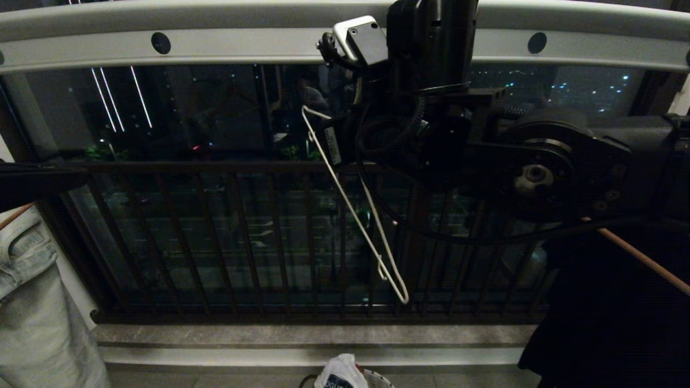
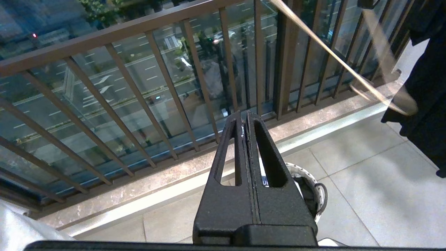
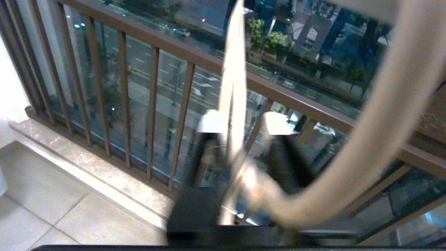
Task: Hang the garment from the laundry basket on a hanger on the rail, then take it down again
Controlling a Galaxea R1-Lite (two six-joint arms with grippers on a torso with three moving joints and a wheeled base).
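The right gripper (image 3: 240, 132) is raised just under the rail (image 1: 242, 46), and in the right wrist view its two fingers (image 3: 209, 139) stand a narrow way apart with the hanger (image 1: 356, 210) running between them. Whether the wire touches either finger cannot be told; the view there is blurred. From the head view the hanger's neck is hidden behind the right arm's wrist, and its thin white arms slant down and away from the gripper, ending in a rounded tip in front of the dark railing (image 1: 215, 226).

The left gripper (image 2: 246, 120) is off to the hanger's side and lower, pointing toward the railing (image 2: 104, 35) and the stone ledge (image 2: 146, 177) below it. Its fingers are pressed together with nothing between them.

Below and to the right of the left gripper, partly covered by it, sits the laundry basket (image 2: 315, 186) on the tiled floor. In the head view the basket (image 1: 380, 380) shows only at its rim, far below the right gripper, with the garment (image 1: 339, 372) bunched white in it, a bit of dark blue print showing.

A black cloth (image 1: 609, 307) hangs beside the right arm on a brown wooden hanger (image 1: 641, 258), and pale denim (image 1: 32, 302) hangs beyond the left gripper
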